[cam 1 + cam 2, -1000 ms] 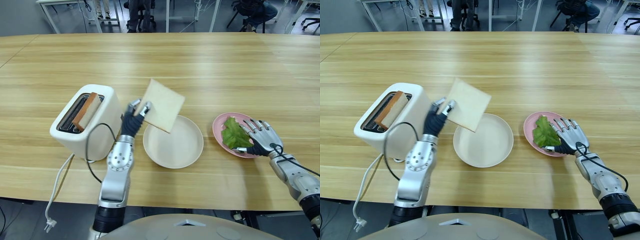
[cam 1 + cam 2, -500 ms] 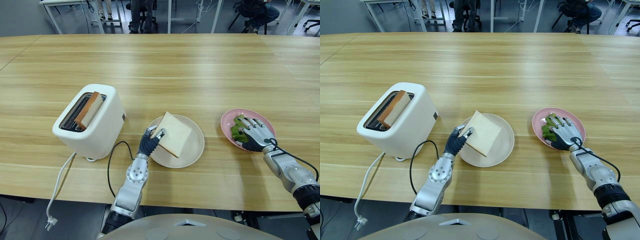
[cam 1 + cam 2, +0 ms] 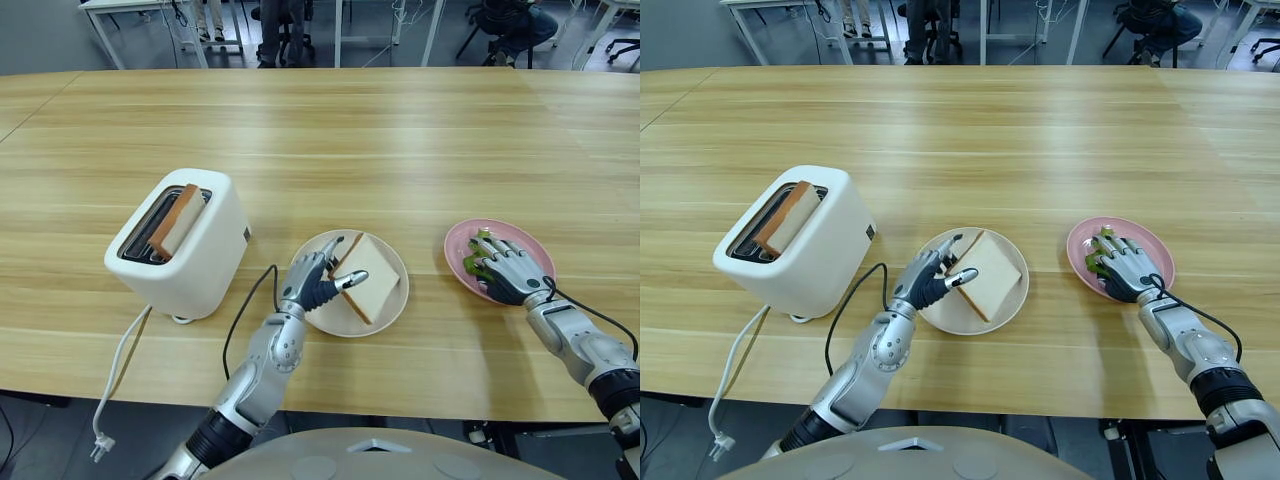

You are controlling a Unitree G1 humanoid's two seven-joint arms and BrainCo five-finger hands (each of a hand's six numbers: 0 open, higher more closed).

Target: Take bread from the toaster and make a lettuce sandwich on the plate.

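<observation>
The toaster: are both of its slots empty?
No, a slice of bread stands upright in one slot of the toaster.

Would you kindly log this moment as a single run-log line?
left hand open over plate beside bread slice | right hand on lettuce in pink plate | second slice in toaster

I am seeing even, bright overhead light washing the wooden table (image 3: pixel 450 130), with a pale sheen spreading across its far boards. The toaster (image 3: pixel 195 270) is casting only a soft, short shadow at its base.
</observation>
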